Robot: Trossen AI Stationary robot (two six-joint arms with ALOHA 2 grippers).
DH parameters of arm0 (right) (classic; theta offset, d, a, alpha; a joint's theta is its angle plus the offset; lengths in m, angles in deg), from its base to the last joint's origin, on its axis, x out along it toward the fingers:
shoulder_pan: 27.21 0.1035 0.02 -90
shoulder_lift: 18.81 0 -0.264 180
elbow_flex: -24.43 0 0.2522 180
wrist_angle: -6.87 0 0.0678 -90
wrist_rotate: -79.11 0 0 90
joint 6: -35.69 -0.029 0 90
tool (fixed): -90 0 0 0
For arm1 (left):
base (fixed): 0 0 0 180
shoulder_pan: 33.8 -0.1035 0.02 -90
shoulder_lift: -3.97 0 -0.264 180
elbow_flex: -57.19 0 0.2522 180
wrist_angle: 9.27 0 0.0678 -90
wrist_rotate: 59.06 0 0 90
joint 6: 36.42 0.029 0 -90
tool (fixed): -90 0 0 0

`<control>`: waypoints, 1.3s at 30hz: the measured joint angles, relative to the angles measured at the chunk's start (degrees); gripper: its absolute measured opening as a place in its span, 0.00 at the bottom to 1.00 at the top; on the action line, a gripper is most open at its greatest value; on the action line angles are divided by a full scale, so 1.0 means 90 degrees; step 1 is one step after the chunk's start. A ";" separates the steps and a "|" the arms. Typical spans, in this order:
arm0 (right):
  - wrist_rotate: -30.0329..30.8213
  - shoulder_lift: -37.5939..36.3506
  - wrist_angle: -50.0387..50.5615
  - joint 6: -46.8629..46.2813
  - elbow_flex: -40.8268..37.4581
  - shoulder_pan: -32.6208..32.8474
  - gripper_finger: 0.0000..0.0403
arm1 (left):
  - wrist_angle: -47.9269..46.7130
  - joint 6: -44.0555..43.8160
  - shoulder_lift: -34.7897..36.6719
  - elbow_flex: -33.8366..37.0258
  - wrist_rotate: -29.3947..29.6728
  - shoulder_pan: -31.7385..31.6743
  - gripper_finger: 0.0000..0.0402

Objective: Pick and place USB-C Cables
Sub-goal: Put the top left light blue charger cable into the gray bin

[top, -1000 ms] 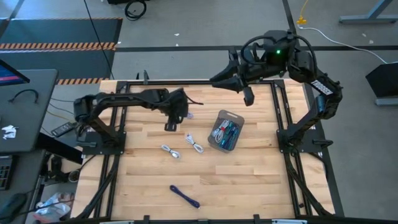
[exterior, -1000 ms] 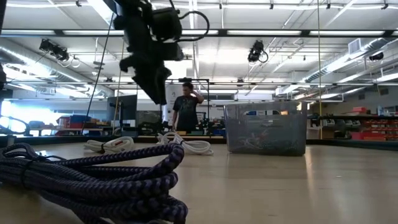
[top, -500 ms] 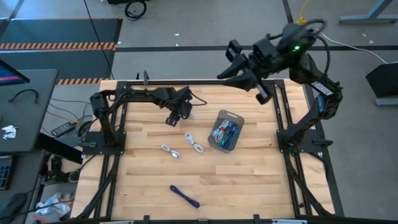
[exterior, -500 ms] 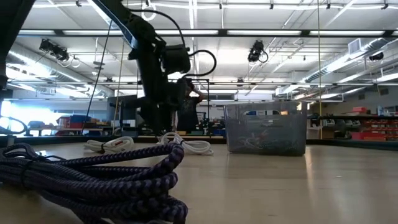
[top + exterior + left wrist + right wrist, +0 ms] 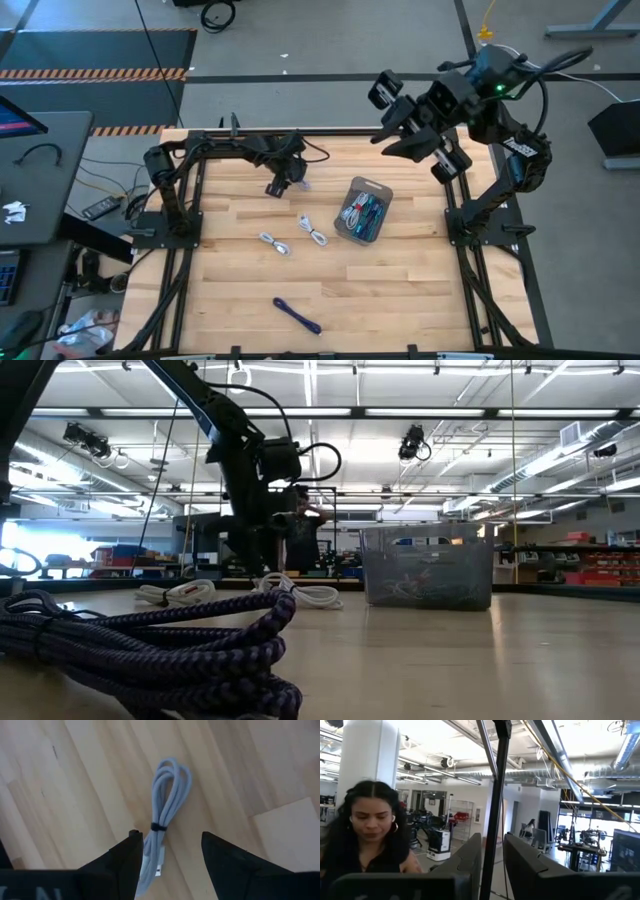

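Near the table's far edge, left gripper [image 5: 291, 181] is low over a pale grey cable [image 5: 162, 820], fingers [image 5: 125, 857] spread apart either side of the coil's connector end; whether they touch it can't be told. Same cable shows in the high view as a small pale bit just beside the gripper [image 5: 304, 186]. Right gripper [image 5: 415, 137] is raised high over the table's far right corner, pointing out at the room, jaws apart, holding nothing; its wrist view shows a person [image 5: 362, 837] beyond the table. Grey tray [image 5: 378, 186] sits mid-table right of centre, with teal, white and dark cables [image 5: 362, 212] inside. Two more white cables lie loose on the wood to the tray's left, one closer to it [image 5: 314, 231], one nearer the table's front-left [image 5: 273, 243]. Dark blue-purple cable [image 5: 297, 315] lies alone near the front edge, well apart from the rest, filling the low view's foreground [image 5: 150, 650]. Table [image 5: 400, 290] is pale wood planks.
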 joint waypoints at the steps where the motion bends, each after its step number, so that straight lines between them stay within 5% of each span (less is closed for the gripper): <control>1: 0.0002 0.0000 0.0001 0.0000 0.0000 0.0011 0.22 | 0.0045 0.0014 -0.0014 0.0000 -0.0016 -0.0012 0.52; 27: 0.0017 0.0000 -0.0005 -0.0018 -0.0004 0.0025 0.22 | 0.0121 0.0041 -0.0570 -0.0008 -0.0242 0.0001 0.49; 33: 0.0018 0.0002 0.0008 -0.0046 -0.0005 0.0025 0.22 | 0.0108 -0.0082 -0.0577 -0.0007 -0.0240 0.0025 0.37; 39: 0.0018 0.0002 0.0038 -0.0046 -0.0005 0.0025 0.22 | -0.0021 -0.0490 -0.0592 -0.0103 -0.0166 0.0038 0.09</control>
